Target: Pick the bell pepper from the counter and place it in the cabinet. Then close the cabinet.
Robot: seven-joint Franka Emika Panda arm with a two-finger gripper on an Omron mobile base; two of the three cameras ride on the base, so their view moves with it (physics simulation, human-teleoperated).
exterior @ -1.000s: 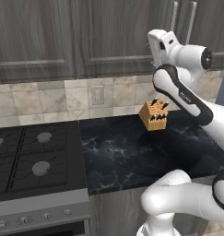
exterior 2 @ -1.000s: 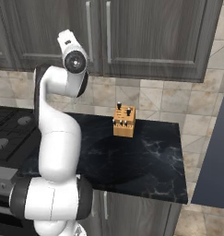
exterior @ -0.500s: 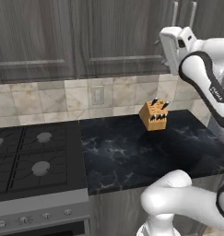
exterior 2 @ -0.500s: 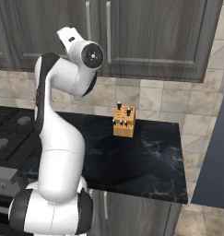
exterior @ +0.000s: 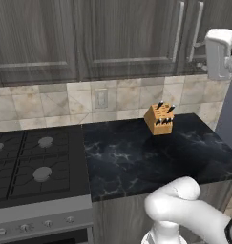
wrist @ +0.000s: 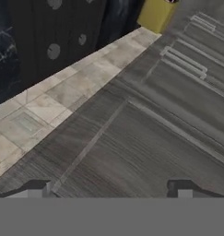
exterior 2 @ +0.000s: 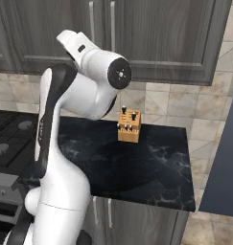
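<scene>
In the hand view, the two small dark finger tips of the gripper [wrist: 109, 186] are standing far apart, spread wide with nothing between them. Just beyond them, dark grey wood-grain door panels are running past the camera.

In the left base view, the black marble-look counter [exterior: 136, 159] with thin white veins is lying nearest, with the black gas stove with grey burners [exterior: 34, 164] sitting flush against its left side. Toward the back of the counter, the tan wooden knife block with black handles [exterior: 159, 119] is standing upright, near the beige tiled backsplash [exterior: 65, 102] but apart from it.

Above and behind, the dark grey wood-grain wall cabinet with long silver bar handles [exterior: 179, 38] is showing both doors shut. The white arm's hand is hanging raised in front of the cabinet's right door.

The bell pepper's place cannot be told from these views.
</scene>
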